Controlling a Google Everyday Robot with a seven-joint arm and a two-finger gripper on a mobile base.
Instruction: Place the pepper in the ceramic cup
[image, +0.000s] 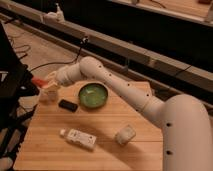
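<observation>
Here, fingers holding pepper — above ceramic cup

Warm, dimmish light is falling on the worktop. My tool is hovering over its far-left corner, my arm is glaring pale, and everything behind is fading dark.

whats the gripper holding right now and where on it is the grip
The gripper holds the red pepper over the ceramic cup. It grips one end; the rest sticks out free. Which end cannot be told.
</observation>
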